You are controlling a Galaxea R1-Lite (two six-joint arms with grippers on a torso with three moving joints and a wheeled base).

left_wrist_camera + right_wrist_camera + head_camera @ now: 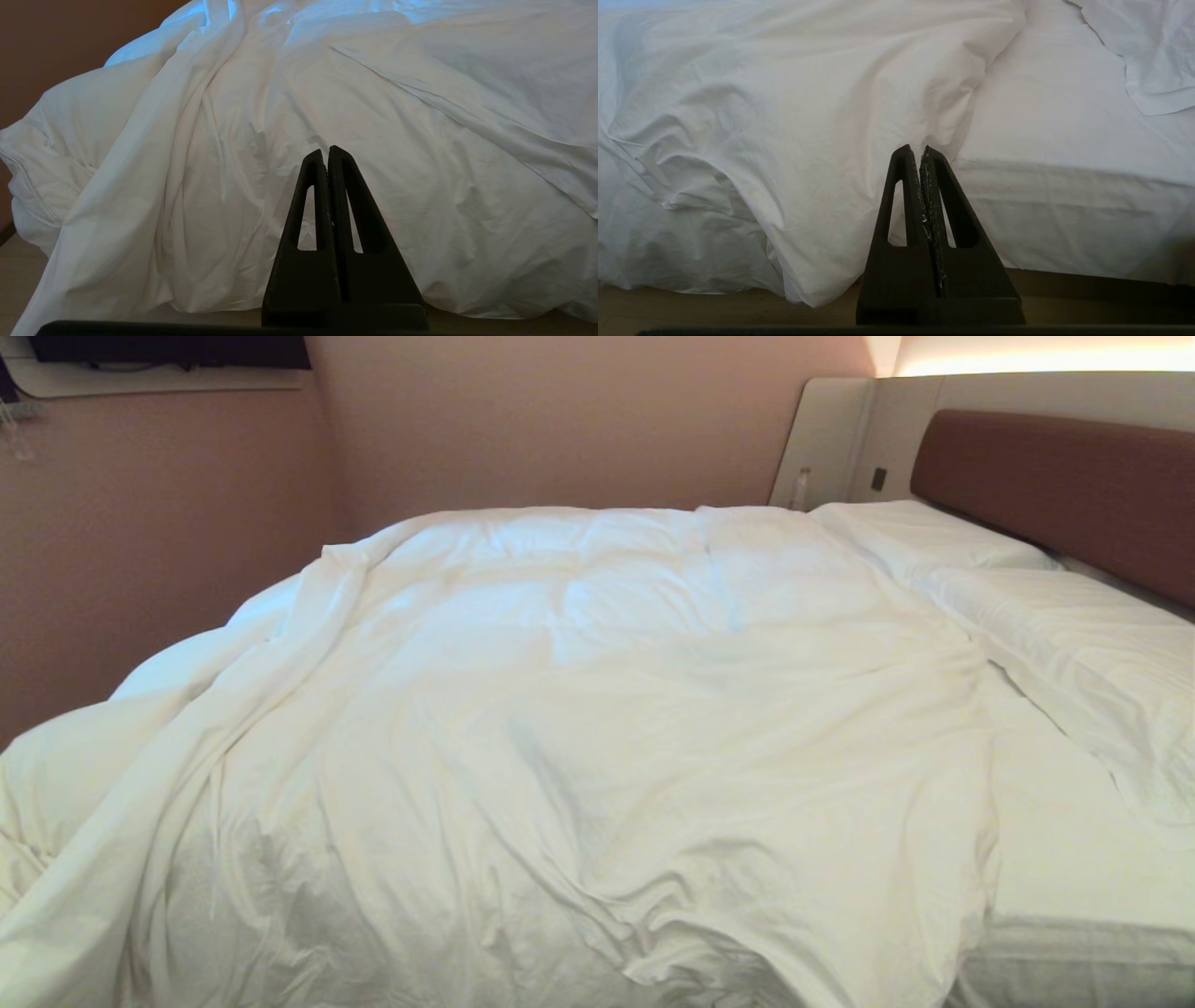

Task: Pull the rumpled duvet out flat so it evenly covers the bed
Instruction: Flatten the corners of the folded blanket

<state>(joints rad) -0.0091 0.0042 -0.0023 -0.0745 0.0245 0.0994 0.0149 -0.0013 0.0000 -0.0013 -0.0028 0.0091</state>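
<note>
Both end effectors, left (325,154) and right (915,151), pressed together empty before the duvet (579,709); only the head view shows the bed's (1074,896) headboard (1064,485).

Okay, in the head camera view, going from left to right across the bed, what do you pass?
Pink side wall → rumpled duvet hanging over the bed's left edge → bare strip of mattress sheet → pillows → brown headboard.

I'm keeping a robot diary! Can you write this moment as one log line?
duvet: spread, wrinkled, short of pillows | left claw: shut, empty, off duvet | right claw: shut, empty | bed: sheet strip bare
</note>
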